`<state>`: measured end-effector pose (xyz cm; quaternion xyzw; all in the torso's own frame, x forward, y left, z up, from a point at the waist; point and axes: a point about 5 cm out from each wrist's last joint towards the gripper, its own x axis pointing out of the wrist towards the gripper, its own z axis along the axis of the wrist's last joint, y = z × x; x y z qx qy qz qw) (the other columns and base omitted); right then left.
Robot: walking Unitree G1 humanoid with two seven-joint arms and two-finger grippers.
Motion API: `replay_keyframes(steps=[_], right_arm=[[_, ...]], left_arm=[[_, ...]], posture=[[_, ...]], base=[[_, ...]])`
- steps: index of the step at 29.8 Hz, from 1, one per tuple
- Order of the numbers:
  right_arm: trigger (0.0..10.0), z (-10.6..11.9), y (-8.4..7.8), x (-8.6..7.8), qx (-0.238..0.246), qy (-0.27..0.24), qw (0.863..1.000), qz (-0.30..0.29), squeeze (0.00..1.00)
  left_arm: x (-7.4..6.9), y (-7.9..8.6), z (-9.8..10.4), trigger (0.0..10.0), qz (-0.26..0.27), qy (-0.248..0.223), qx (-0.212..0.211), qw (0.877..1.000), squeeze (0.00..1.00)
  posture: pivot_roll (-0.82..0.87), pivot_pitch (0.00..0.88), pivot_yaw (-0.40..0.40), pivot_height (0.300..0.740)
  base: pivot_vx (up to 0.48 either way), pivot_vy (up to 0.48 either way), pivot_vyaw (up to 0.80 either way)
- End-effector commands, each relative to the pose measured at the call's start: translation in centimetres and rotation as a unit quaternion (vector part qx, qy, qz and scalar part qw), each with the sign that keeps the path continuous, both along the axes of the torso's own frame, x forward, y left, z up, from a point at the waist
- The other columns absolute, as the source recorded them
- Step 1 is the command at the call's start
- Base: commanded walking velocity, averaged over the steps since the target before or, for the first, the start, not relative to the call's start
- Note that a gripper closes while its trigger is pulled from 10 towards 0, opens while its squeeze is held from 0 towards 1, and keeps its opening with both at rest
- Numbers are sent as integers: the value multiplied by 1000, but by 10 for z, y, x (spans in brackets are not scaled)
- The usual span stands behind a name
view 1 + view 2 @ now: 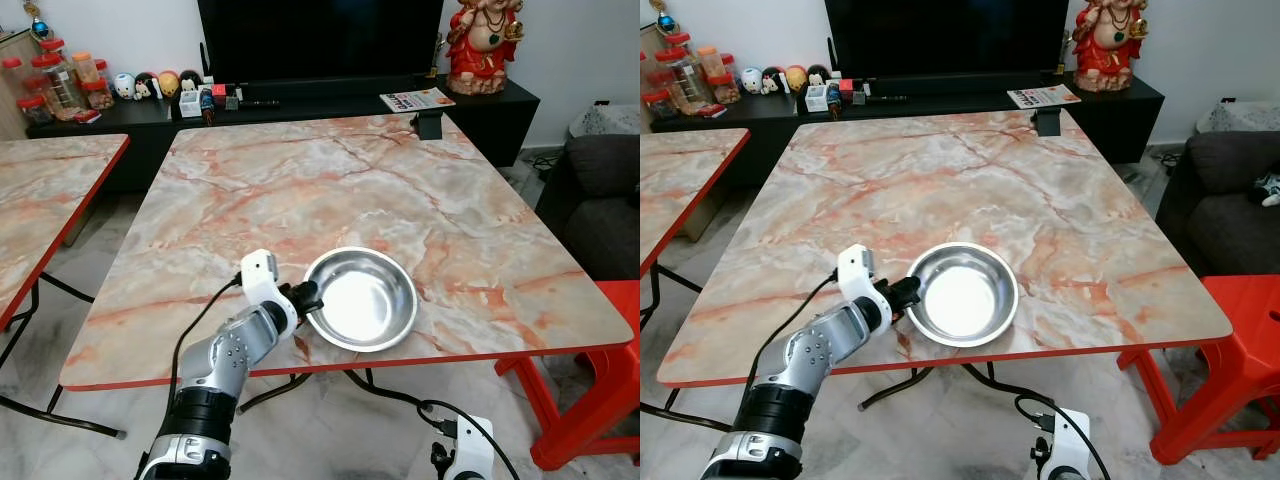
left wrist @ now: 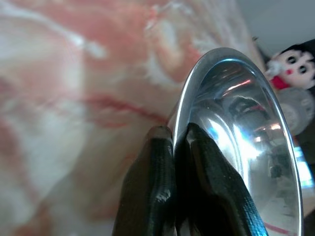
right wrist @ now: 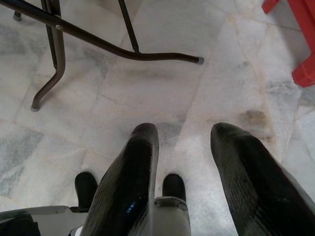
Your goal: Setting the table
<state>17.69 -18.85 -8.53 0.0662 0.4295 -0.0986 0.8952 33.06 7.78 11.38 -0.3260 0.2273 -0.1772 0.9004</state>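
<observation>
A shiny steel bowl (image 1: 362, 299) is held just over the marble table (image 1: 330, 190) near its front edge. My left gripper (image 1: 311, 298) is shut on the bowl's left rim, one finger inside and one outside, as the left wrist view shows on the bowl (image 2: 246, 128) with the fingers (image 2: 152, 182) pinching the rim. My right arm hangs low below the table; its gripper (image 3: 184, 147) is open over the tiled floor.
A second marble table (image 1: 50, 190) stands to the left. A red stool (image 1: 600, 370) and a grey sofa (image 1: 600, 200) are on the right. Beyond the table a black TV cabinet (image 1: 300, 105) holds jars, small figures, a magazine (image 1: 417, 99) and a red statue (image 1: 485, 40).
</observation>
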Motion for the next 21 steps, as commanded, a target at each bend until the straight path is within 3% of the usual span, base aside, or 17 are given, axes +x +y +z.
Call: replay_keyframes(steps=[1,6,12,21], right_arm=[[10000,0,3,1,2,-1,1000,1,0],[10000,0,3,0,3,0,1000,-2,0],[10000,-1,2,-1,1,1,1000,-4,0],[10000,-1,-1,-1,0,2,1000,-3,0]], left_arm=[[7,-3,11,10000,10,-5,-15,1000,0],[11,-8,13,10000,30,-7,-12,999,0],[14,-14,8,10000,39,15,23,999,0],[16,-9,6,10000,73,25,18,997,0]], posture=[[0,0,39,740],[-3,0,41,740],[-6,0,40,740],[-5,0,34,740]], base=[[0,0,0],[0,0,0],[0,0,0],[0,0,0]])
